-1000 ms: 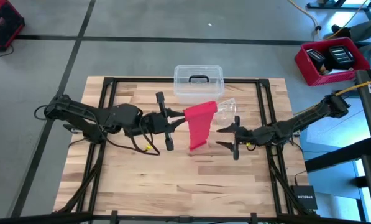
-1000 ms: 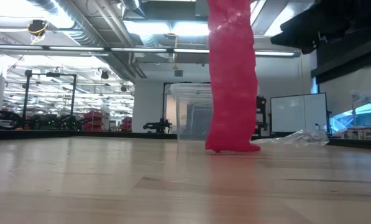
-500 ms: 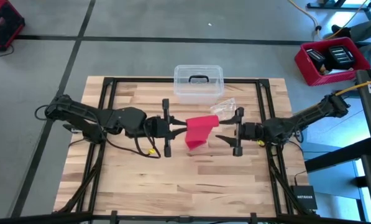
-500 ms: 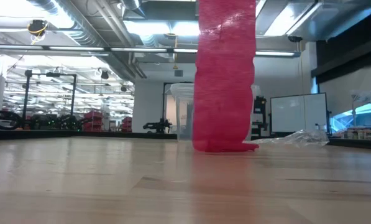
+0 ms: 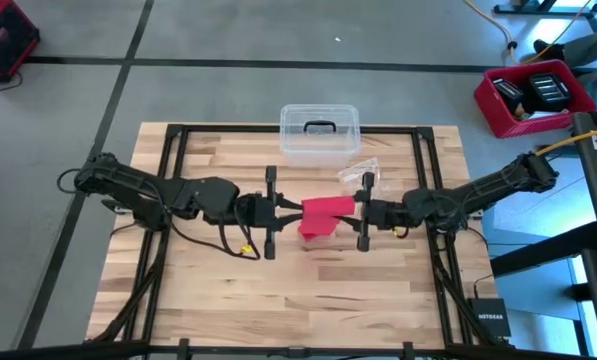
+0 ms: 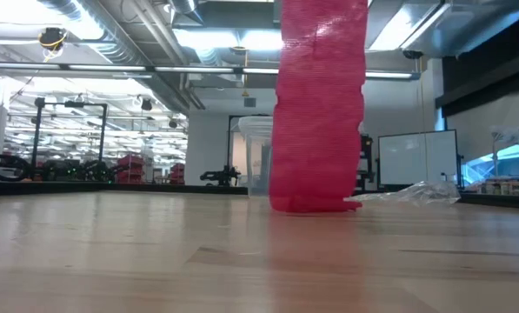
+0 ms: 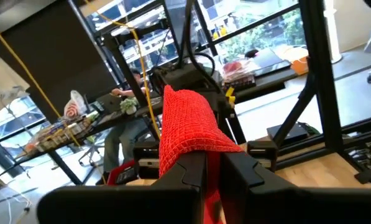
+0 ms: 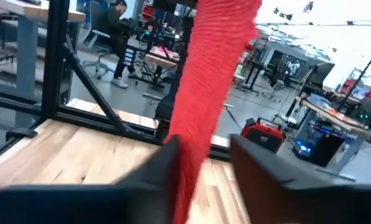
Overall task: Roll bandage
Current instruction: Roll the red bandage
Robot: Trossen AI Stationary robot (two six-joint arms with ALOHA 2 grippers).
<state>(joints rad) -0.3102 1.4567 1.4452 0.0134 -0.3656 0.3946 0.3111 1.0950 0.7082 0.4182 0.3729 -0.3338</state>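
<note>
- Your left gripper (image 5: 281, 211) sits over the middle of the worktop (image 5: 198, 290), its fingers pressed together on one end of the bandage (image 5: 324, 213). In the left wrist view the red fabric (image 7: 186, 134) rises from between the two dark fingers (image 7: 191, 173) and folds over them.
- Your right gripper (image 5: 355, 212) faces it from the other side, just beside the opposite end of the bandage. In the right wrist view the strip (image 8: 209, 87) runs down through the gap between the fingers (image 8: 166, 163), and the jaws look partly closed around it; from this angle you cannot tell whether they actually pinch the fabric.
- The bandage spans the short gap between both grippers, lifted above the wood at the top. In the low view it hangs as a wide red mesh curtain (image 6: 318, 113), and its bottom edge rests on the worktop (image 6: 155, 261).
- Behind the bandage, near the far edge of the worktop, stands a clear plastic box (image 5: 319, 133) with a dark handle on its lid.
- A crinkled clear wrapper (image 5: 361, 172) lies between that box and your right gripper, close to the gripper's fingers.
- Off the worktop, beyond its far right corner, a red bin (image 5: 534, 96) holding dark items sits on the floor.
</note>
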